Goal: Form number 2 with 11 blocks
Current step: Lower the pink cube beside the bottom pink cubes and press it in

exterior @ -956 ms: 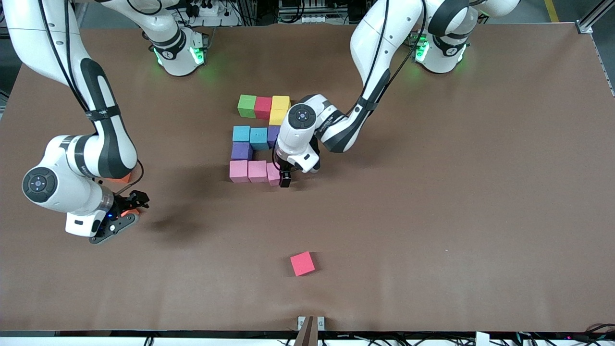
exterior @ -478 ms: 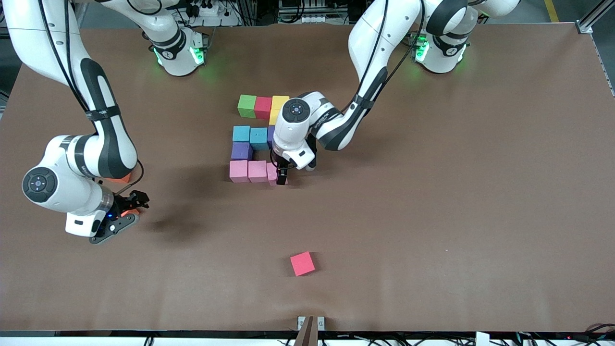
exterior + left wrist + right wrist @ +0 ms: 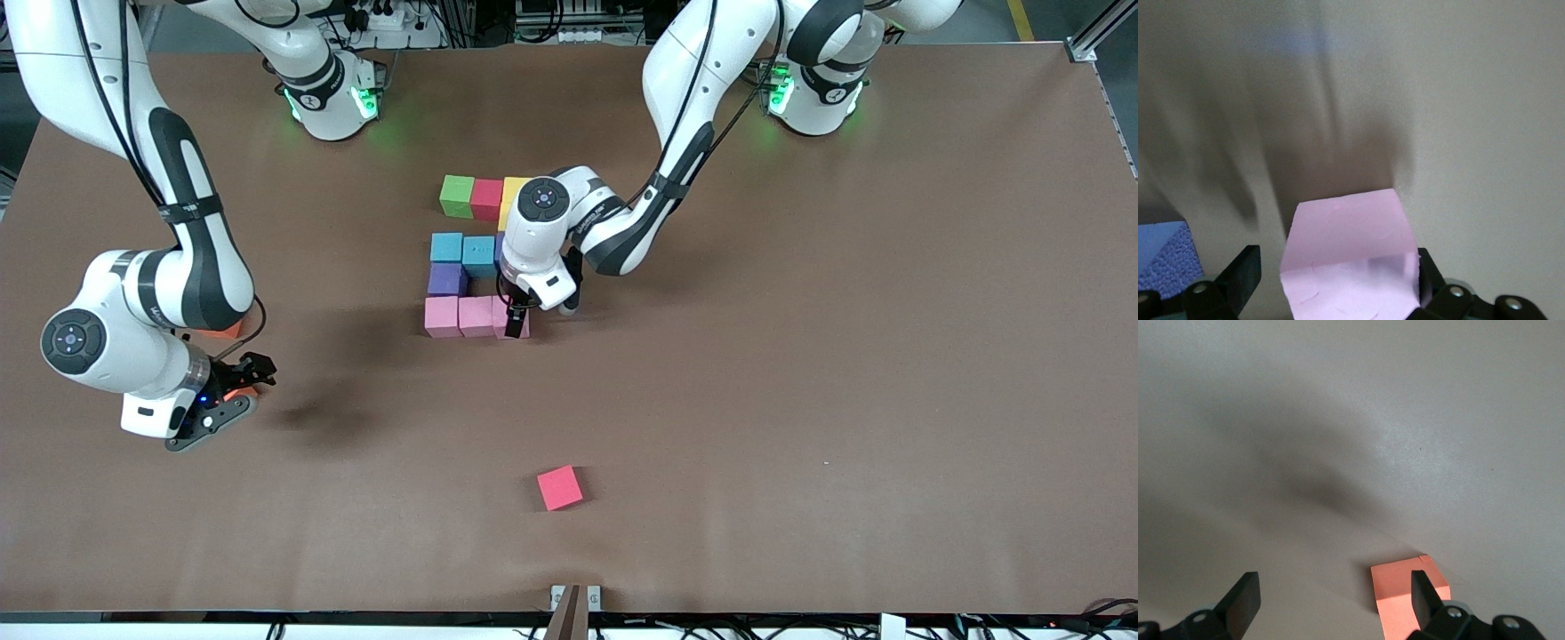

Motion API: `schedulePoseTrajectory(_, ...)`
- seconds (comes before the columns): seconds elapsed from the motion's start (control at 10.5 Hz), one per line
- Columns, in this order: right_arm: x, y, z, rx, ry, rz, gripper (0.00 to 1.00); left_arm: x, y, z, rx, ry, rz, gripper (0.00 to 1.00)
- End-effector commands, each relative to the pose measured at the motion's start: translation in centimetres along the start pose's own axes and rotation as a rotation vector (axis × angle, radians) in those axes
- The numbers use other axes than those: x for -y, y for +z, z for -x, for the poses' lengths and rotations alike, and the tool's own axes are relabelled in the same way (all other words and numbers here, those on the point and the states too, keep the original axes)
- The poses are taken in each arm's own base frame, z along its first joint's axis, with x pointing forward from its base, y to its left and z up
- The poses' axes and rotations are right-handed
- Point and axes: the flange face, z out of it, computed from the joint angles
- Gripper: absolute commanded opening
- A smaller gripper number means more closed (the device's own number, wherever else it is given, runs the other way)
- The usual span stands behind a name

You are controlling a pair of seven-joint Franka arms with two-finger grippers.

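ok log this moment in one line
left gripper: open, astride end pink block of number 2 | right gripper: open, waits over orange cube | spare red cube apart

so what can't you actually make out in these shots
- Front view: the left arm's wrist covers the second yellow block and the purple block ending the middle row.
- Left wrist view: third pink block cut by the edge; contact with the left gripper is unclear.
- Right wrist view: orange cube partly hidden by a finger of the right gripper.

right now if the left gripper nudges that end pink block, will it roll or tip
Probably neither: the pink block is a flat-faced cube sitting square on the table, so it should slide. Its matte surface suggests some drag. The left gripper stands open around it.
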Motion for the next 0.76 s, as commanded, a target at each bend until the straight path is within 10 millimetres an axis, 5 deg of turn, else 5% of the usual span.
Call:
schedulePoseTrajectory(0.0, 0.0, -0.4, -0.1, -0.013, 0.002, -0.007, 1.0, -0.4, -0.1, 0.3, 0.002, 0.023, 0.012, 1.0)
schedulePoseTrajectory(0.67, -0.2, -0.9, -0.2, -0.02, 0.006, -0.001, 1.0, -1.6, -3.1, 0.9, 0.038, -0.002, 0.027, 1.0)
